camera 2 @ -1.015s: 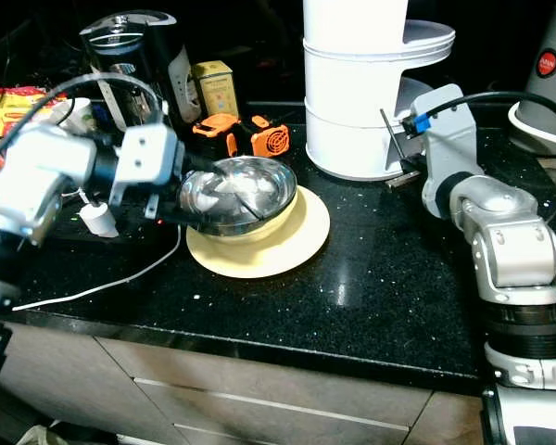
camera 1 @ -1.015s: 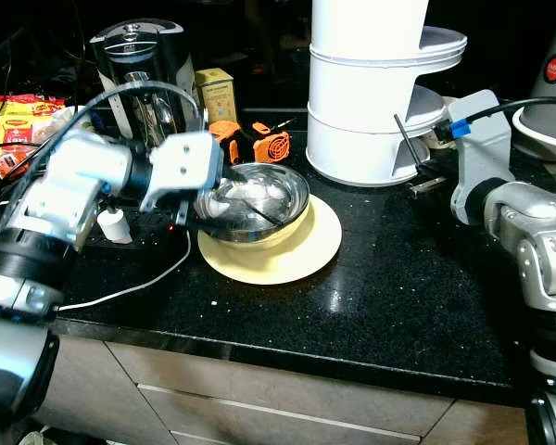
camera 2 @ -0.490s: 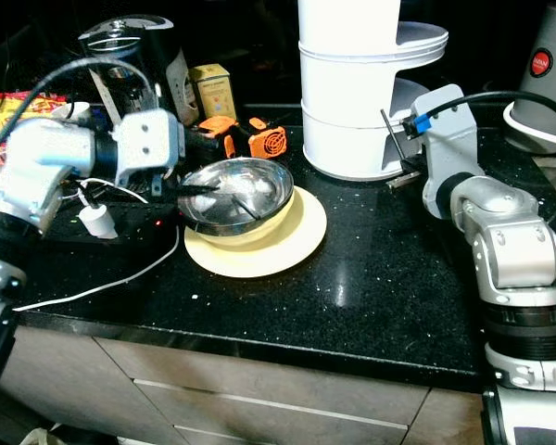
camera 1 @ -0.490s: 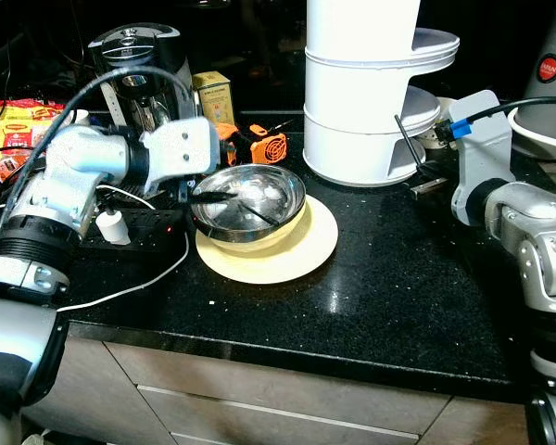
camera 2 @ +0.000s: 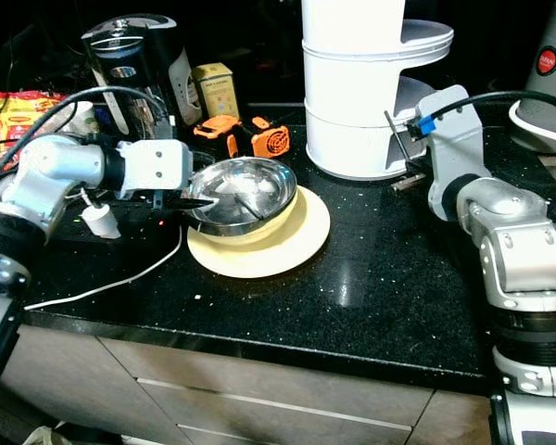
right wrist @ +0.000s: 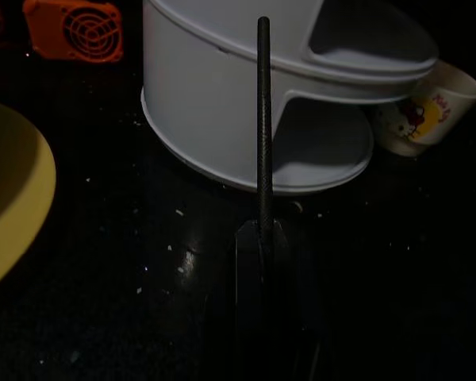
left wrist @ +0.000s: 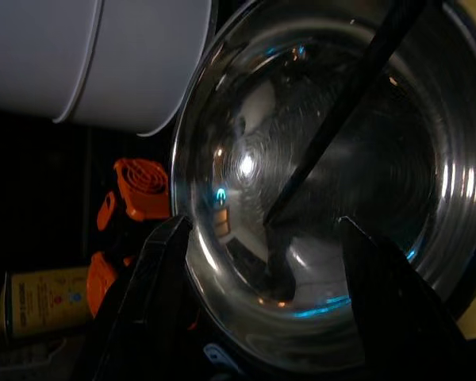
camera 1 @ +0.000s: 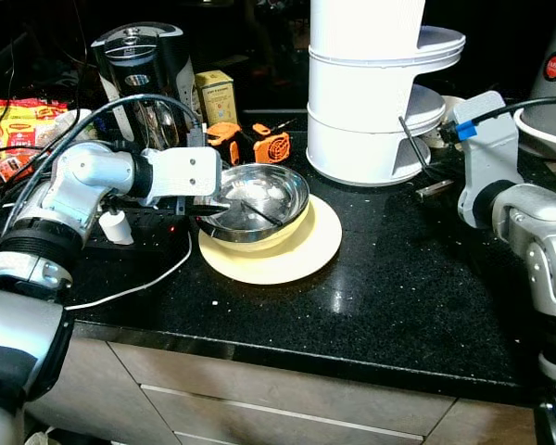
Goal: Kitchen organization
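A steel bowl [camera 1: 273,190] rests on a yellow plate [camera 1: 306,255] on the black counter. My left gripper [camera 1: 236,211] is at the bowl's left rim. One finger lies inside the bowl [left wrist: 333,119]; the other is under the rim, and the gripper is open. The bowl holds a dark stick and mirrors the finger. My right gripper [camera 1: 409,155] hovers to the right, just in front of the white tiered container [camera 1: 371,93]. It holds a thin black rod.
A black kettle [camera 1: 144,65], a yellow box [camera 1: 216,93] and orange gadgets [camera 1: 271,146] stand behind the bowl. A power strip with a white cable [camera 1: 130,287] lies to the left. A cartoon cup [right wrist: 412,119] stands by the container. Bare counter [camera 1: 417,278] lies right of the plate.
My left wrist has rolled and dropped lower beside the bowl. The bowl sits on the plate as before. The right arm has held still.
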Controlling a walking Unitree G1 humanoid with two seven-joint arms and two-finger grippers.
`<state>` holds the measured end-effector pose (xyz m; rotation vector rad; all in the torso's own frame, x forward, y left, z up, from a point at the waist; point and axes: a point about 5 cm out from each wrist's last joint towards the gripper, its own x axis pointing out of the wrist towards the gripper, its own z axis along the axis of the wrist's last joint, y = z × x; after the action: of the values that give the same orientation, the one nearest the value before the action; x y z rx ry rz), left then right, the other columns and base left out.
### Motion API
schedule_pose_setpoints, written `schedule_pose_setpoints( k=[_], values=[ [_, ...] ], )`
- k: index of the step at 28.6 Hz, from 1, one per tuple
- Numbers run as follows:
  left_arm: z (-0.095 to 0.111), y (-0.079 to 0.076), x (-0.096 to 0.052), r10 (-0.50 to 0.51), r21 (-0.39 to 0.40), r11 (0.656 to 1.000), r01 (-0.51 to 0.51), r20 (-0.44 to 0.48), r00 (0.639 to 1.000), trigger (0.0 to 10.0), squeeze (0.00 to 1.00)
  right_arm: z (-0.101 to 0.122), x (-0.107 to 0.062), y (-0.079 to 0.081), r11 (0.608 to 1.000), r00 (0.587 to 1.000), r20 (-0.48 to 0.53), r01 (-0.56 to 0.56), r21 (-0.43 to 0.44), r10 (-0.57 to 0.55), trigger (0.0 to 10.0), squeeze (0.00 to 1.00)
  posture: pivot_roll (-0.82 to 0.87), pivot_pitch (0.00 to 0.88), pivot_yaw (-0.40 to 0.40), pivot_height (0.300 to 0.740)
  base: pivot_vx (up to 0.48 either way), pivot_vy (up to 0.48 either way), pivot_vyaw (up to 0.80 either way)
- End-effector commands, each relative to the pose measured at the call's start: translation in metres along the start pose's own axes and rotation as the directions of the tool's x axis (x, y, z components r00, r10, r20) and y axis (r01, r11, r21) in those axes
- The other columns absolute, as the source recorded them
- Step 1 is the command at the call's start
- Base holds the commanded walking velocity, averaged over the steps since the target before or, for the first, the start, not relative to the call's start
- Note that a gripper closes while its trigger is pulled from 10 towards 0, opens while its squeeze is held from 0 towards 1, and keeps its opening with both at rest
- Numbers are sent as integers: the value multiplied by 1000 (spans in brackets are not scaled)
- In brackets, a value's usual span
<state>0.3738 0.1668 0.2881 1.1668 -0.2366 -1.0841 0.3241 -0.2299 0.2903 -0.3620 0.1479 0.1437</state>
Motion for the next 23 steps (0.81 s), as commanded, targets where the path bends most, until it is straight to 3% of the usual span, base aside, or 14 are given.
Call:
schedule_pose_setpoints(
  k=[1,15,23],
  values=[
    [-1,-1,2,-18,5,1000,18,-10,1000,10000,0,2,-2,1,1000,1000,4,-7,-5,7,10000,0,-107,0,92,740,0,0,0],
    [8,-1,13,17,-46,999,-12,126,992,10000,0,2,-4,2,1000,1000,1,-10,-6,10,10000,0,-114,2,91,740,0,0,0],
    [11,-8,23,-39,-50,998,48,158,987,10000,0,3,-7,0,1000,1000,-5,-5,-11,5,10000,0,-133,15,97,740,0,0,0]
  ],
)
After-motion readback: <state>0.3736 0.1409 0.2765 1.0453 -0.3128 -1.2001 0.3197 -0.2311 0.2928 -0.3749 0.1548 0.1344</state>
